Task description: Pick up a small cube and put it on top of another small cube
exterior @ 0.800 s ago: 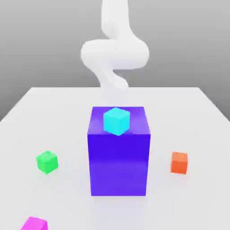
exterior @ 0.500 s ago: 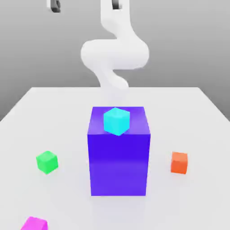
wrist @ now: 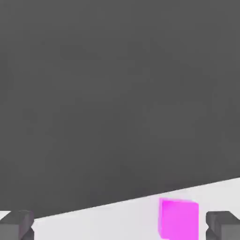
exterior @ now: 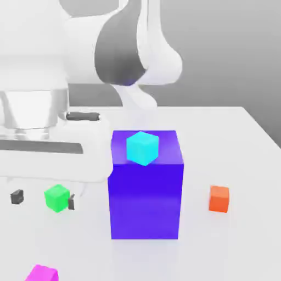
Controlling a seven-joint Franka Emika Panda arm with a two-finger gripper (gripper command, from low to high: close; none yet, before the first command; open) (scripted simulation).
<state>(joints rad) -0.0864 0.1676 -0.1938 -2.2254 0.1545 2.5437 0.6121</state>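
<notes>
My tool [exterior: 44, 198], lowered a moment ago beside the large blue-purple block [exterior: 145, 195], hangs open, approaching the small magenta cube [exterior: 41, 273].

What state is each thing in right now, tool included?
Tool: open, holding nothing, fingertips apart.
Magenta cube: on the table, free.
Green cube: on the table.
Cyan cube: resting on top of the blue block.
Orange cube: on the table, alone.
</notes>
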